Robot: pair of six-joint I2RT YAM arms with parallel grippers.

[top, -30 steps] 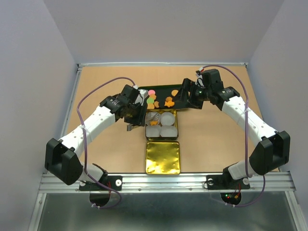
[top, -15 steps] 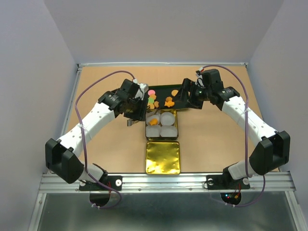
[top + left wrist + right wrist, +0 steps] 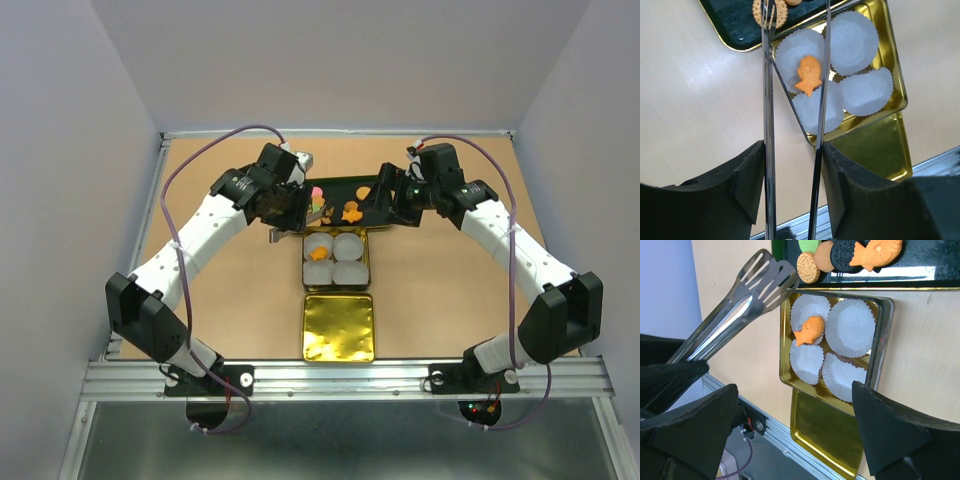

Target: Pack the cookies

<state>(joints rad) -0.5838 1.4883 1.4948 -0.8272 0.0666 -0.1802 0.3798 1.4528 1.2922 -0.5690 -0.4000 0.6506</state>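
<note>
The left tool [image 3: 792, 167] is clenched on a pair of metal tongs [image 3: 766, 100], whose two long blades run out from between its fingers. The slotted tips stand slightly apart with nothing between them. In the right wrist view the tips sit over the far left corner of the gold tin [image 3: 785, 340], just beside a round tan cookie [image 3: 808, 267] at the edge of the dark tray [image 3: 940, 255]; how high they hang above it cannot be told. One orange fish-shaped cookie [image 3: 807, 75] lies in the tin, on the far left of the four white paper cups [image 3: 852, 35], overlapping the cup next to it; the other three cups hold nothing. The other cookies [image 3: 350, 211] lie on the tray just beyond the tin: a green one, the tan round one, a dark round one and another orange fish show in the right wrist view, and a pink one in the top view. The right tool [image 3: 388, 198] is released, its fingers spread wide and holding nothing, over the right end of the tray. The tin's gold lid [image 3: 338, 326] lies flat on the brown surface [image 3: 450, 290], touching the tin's near edge.
</note>
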